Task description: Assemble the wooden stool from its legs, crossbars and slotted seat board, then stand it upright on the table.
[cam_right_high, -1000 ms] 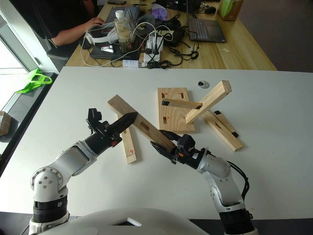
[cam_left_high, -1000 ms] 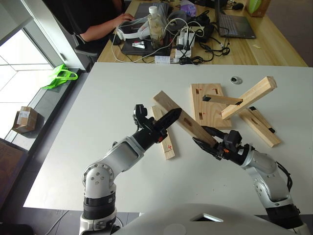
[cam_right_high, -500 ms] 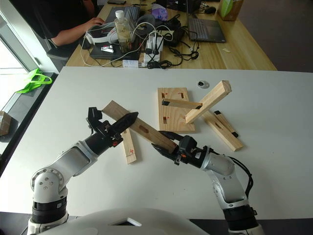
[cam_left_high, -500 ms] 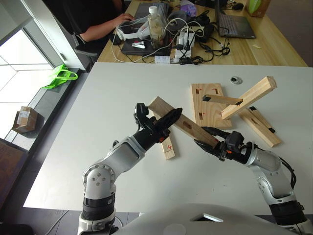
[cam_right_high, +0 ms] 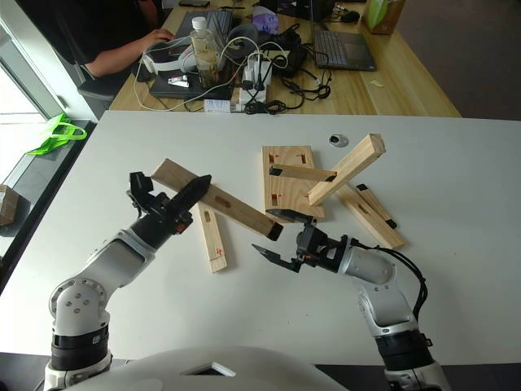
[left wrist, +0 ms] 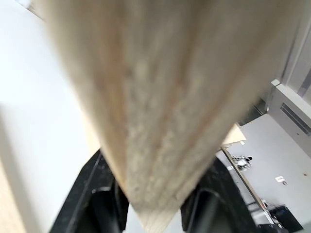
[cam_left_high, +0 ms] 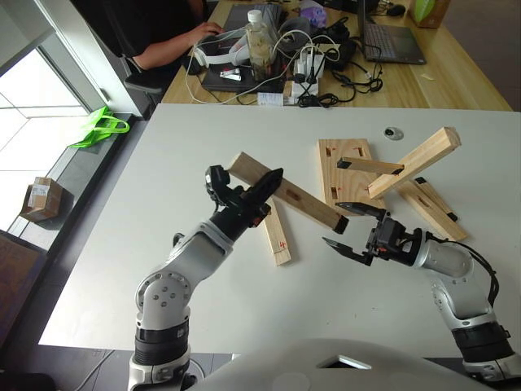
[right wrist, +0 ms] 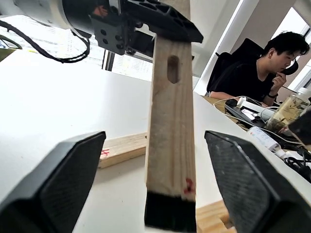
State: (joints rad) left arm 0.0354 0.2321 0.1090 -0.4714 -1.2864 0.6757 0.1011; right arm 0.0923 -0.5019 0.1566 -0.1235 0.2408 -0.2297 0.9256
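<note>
held leg (right wrist: 171,131): pale wood, black end cap, small red mark, possibly a numeral | table (cam_left_high: 203,138): white

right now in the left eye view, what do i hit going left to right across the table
left gripper, shut on a slotted leg → right gripper, open → tilted leg

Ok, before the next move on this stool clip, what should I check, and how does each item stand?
1. Grip: left tool shut on the slotted leg: ok.
2. Release: right tool open, pads either side of that leg's end, not touching: ok.
3. Clearance: slotted leg free of the spare leg lying beneath it: ok.
4. Target: seat board flat, slots up: ok.
5. All parts joined and standing upright: not ok.
</note>
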